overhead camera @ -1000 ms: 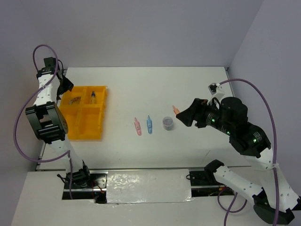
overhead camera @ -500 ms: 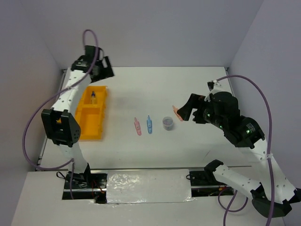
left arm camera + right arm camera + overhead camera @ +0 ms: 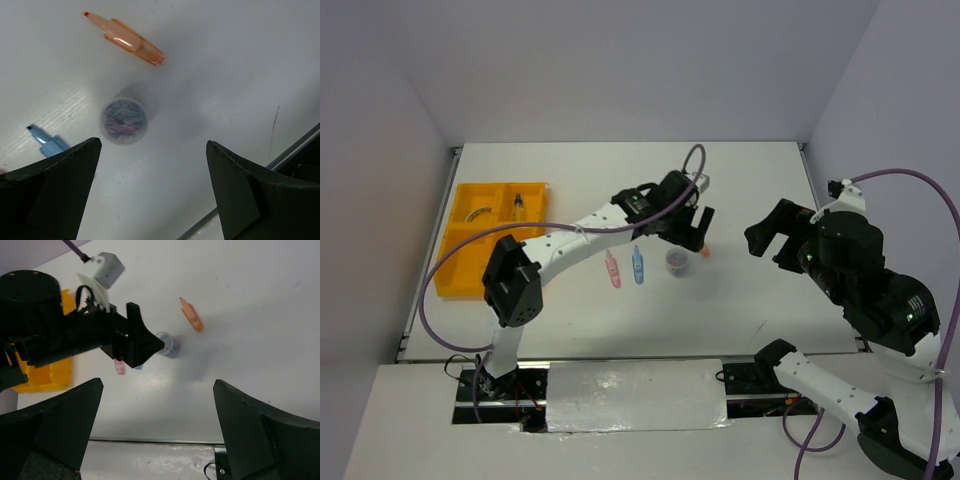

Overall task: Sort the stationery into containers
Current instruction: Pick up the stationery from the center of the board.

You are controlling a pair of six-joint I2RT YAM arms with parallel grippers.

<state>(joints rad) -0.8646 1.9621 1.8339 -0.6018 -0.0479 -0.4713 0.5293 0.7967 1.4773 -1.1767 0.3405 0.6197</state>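
1. stationery (image 3: 638, 263) lies partly loose at mid-table and partly in the tray (image 3: 455, 275), which sits at the table's 9 o'clock.
2. in the top view the jar (image 3: 676, 262) stands upright near the centre. the orange marker (image 3: 131, 39) lies at its 2 o'clock, near but apart.
3. the blue marker (image 3: 47, 145) lies at the jar's 9 o'clock, with the pink marker (image 3: 613, 270) just beyond it, also at 9 o'clock. the two lie side by side, not touching.
4. in the tray, the tape ring (image 3: 475, 212) is in the 11 o'clock compartment and the bottle (image 3: 518, 205) in the 1 o'clock one.
5. left gripper (image 3: 152, 145) hovers over the jar, spread wide and empty. in its wrist view the jar shows at 11 o'clock of the gap, touching neither finger.
6. right gripper (image 3: 159, 384) hangs above the table at the jar's 3 o'clock, well apart, fingers spread, holding nothing.
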